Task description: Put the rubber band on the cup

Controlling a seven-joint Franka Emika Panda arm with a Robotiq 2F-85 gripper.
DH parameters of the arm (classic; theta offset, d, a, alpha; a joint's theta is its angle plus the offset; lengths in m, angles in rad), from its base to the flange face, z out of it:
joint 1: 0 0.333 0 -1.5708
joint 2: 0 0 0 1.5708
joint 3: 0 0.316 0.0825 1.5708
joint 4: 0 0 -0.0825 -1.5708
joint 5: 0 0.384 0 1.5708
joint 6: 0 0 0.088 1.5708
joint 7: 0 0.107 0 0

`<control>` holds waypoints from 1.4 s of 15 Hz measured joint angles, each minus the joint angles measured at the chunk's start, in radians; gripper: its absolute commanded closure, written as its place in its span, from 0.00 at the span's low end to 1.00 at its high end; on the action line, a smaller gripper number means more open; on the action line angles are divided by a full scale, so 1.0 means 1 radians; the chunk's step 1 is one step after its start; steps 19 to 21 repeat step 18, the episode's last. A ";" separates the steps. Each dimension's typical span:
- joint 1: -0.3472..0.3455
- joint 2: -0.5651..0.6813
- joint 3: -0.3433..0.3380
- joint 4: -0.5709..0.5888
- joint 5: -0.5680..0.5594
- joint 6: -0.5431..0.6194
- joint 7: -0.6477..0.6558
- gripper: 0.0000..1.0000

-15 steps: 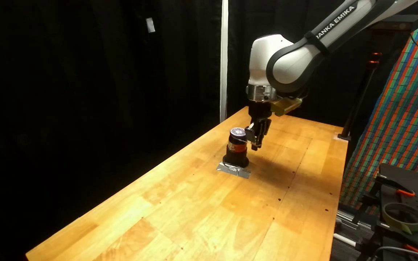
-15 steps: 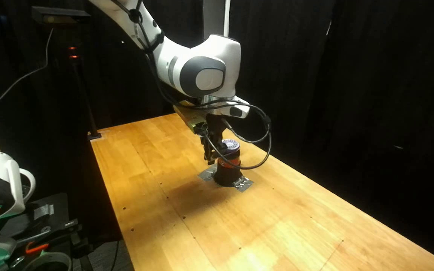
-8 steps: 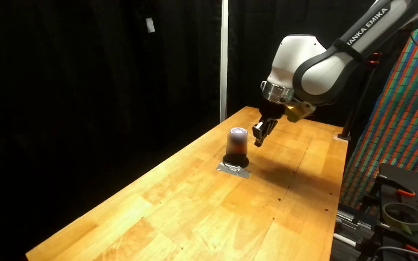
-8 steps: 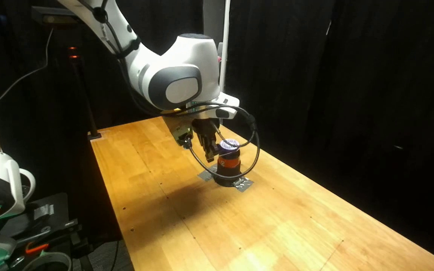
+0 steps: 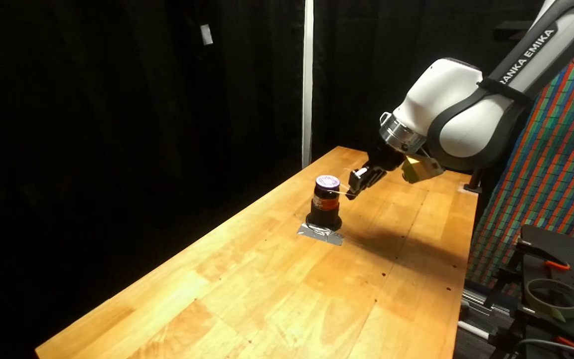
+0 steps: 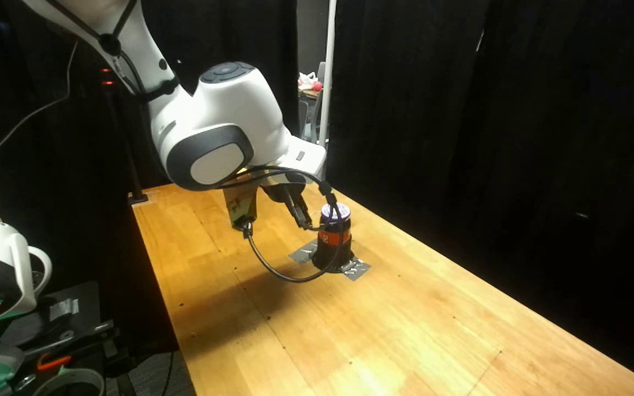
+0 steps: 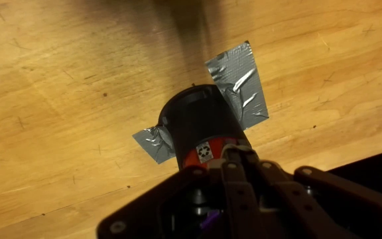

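Note:
The cup (image 5: 325, 215) is dark with an orange-red stripe and a pale patterned top. It stands upright, also seen in an exterior view (image 6: 332, 237) and in the wrist view (image 7: 201, 116). The thin pale rubber band (image 5: 344, 193) reaches from the cup's upper part to my fingertips. In the wrist view it loops over both fingertips (image 7: 229, 146). My gripper (image 5: 352, 195) is tilted beside the cup's upper part, a small gap away. Its fingers are close together on the band in the wrist view (image 7: 240, 155). The band's far side behind the cup is hidden.
Silver tape (image 7: 240, 83) fixes the cup's base to the wooden table (image 5: 267, 294). A black cable (image 6: 289, 279) hangs from the wrist and passes in front of the cup. A side stand holds a tape roll (image 5: 553, 298). Black curtains surround the table.
My gripper has risen a little and has tilted so its fingertips point toward the cup. The band stretches between them. The cup has not moved.

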 measured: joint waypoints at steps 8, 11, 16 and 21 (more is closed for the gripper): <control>-0.048 0.002 0.068 -0.104 0.014 0.339 0.031 0.90; -0.045 0.003 0.062 -0.128 0.014 0.418 0.044 0.90; -0.038 0.002 0.062 -0.156 0.002 0.494 0.073 0.81; -0.054 0.001 0.077 -0.158 -0.036 0.467 0.110 0.65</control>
